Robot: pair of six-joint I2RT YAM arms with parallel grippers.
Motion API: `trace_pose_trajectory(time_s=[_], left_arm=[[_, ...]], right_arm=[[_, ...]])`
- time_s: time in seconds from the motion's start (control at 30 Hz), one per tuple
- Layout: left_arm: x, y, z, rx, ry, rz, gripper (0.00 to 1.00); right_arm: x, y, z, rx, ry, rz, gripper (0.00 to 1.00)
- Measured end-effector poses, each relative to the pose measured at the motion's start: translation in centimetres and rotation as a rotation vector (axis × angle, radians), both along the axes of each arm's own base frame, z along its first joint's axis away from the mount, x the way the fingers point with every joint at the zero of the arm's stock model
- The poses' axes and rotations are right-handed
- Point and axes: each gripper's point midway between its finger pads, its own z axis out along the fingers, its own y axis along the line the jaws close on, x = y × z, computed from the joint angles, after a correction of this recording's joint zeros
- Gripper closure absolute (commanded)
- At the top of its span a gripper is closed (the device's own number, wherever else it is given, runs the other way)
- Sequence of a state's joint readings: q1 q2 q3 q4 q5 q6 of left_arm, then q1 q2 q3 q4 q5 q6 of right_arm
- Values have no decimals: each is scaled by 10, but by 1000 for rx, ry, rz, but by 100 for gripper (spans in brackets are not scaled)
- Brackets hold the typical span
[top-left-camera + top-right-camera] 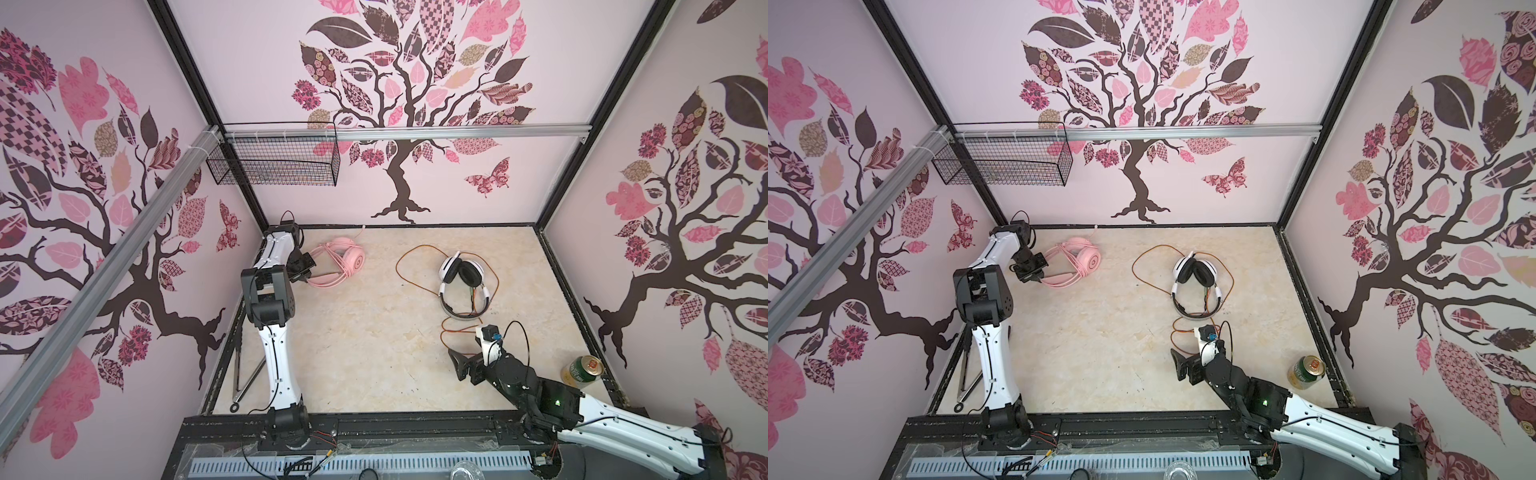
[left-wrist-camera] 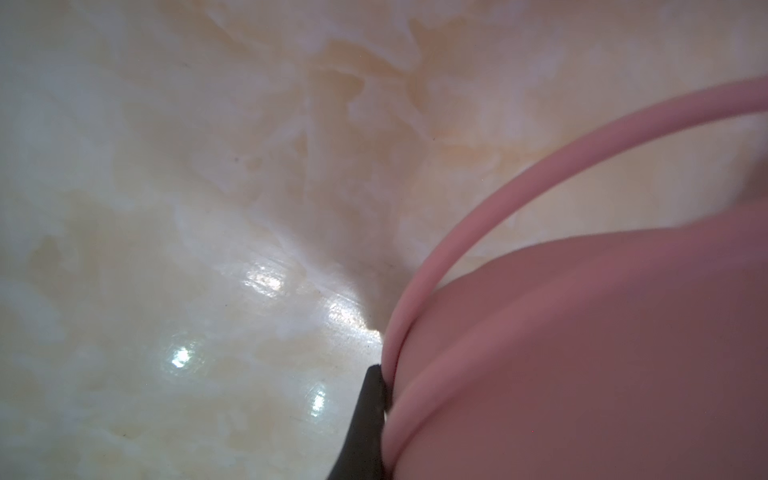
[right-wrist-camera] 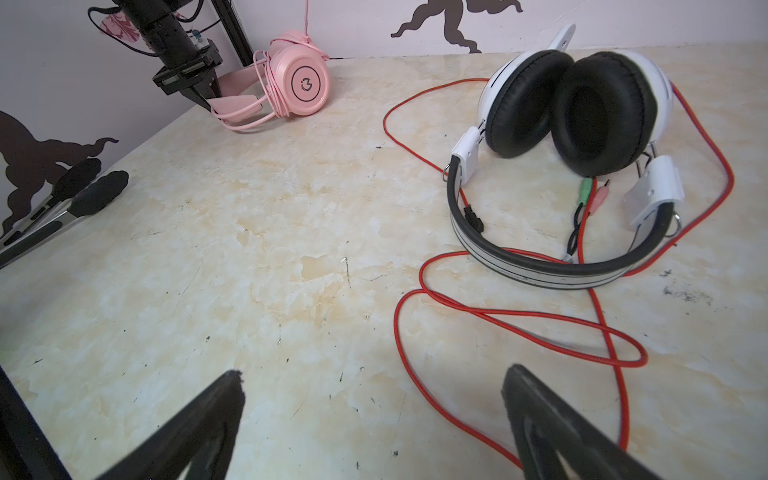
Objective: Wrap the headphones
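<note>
The pink headphones (image 1: 347,259) (image 1: 1084,259) lie at the back left of the table, with their pink cable (image 2: 449,245) looped round them. My left gripper (image 1: 306,277) (image 2: 384,374) is shut on the pink headband; the right wrist view shows it (image 3: 203,102) there too. In the left wrist view only one black finger (image 2: 365,419) shows. The white headphones (image 1: 461,274) (image 3: 573,112), with black ear pads, lie right of centre. Their orange-red cable (image 1: 405,270) (image 3: 415,291) sprawls loose around them. My right gripper (image 1: 457,365) (image 3: 372,372) hovers open in front of them, holding nothing.
Metal tongs (image 1: 245,378) (image 3: 70,199) lie along the table's left edge. A green drink can (image 1: 582,368) stands near the right wall. A black wire basket (image 1: 274,162) hangs on the back rail. Patterned walls close in three sides.
</note>
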State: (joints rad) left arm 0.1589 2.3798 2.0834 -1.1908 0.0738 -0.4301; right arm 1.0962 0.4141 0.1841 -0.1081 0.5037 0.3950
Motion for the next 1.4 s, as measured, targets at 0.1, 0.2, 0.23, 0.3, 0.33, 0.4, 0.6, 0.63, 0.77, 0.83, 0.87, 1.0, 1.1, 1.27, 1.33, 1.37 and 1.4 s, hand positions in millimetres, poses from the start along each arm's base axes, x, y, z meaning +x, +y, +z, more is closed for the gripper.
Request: trace_pose_trajectory(time_s=[0.1, 0.2, 0.23, 0.3, 0.33, 0.4, 0.6, 0.63, 0.77, 0.83, 0.87, 1.0, 1.1, 1.27, 1.33, 1.37, 1.4], left_arm=[[0, -1, 0, -3, -1, 5, 78], [0, -1, 0, -7, -2, 7, 74], [1, -1, 0, -7, -2, 7, 73], [1, -2, 0, -9, -3, 9, 66], [1, -2, 0, -10, -3, 10, 63], [1, -1, 0, -6, -4, 11, 49], [0, 3, 6, 10, -10, 26, 16], [1, 2, 11, 10, -19, 30, 15], [-3, -4, 54, 4, -102, 46, 14], [-10, -13, 95, 3, -191, 44, 14], [-14, -19, 114, 6, -237, 37, 14], [-44, -73, 212, 14, -519, -58, 9], [-65, -134, 263, -34, -698, -194, 8], [-74, -196, 266, -146, -741, -340, 3], [-76, -206, 248, -176, -696, -366, 3], [-79, -210, 242, -184, -680, -376, 3], [-81, -213, 236, -190, -667, -384, 3]], right_arm=[[0, 0, 0, -2, -1, 2, 0], [0, 0, 0, -2, 0, 3, 1], [0, 0, 0, -2, -1, 3, 0], [0, 0, 0, -2, -1, 3, 0], [0, 0, 0, -2, -1, 3, 0], [0, 0, 0, -2, -1, 3, 0], [0, 0, 0, -2, -1, 3, 0], [0, 0, 0, -2, -1, 3, 0], [0, 1, -1, -5, 1, 2, 0], [0, 1, -1, -5, 1, 2, 0], [0, 1, -1, -4, 1, 1, 0], [1, 0, 0, 1, 0, -4, 0], [3, -2, 0, -11, 3, -26, 0], [16, 2, 11, -67, 19, -67, 0], [31, 8, 20, -73, 46, -85, 0], [40, 11, 22, -72, 64, -95, 0], [53, 13, 25, -62, 88, -113, 1]])
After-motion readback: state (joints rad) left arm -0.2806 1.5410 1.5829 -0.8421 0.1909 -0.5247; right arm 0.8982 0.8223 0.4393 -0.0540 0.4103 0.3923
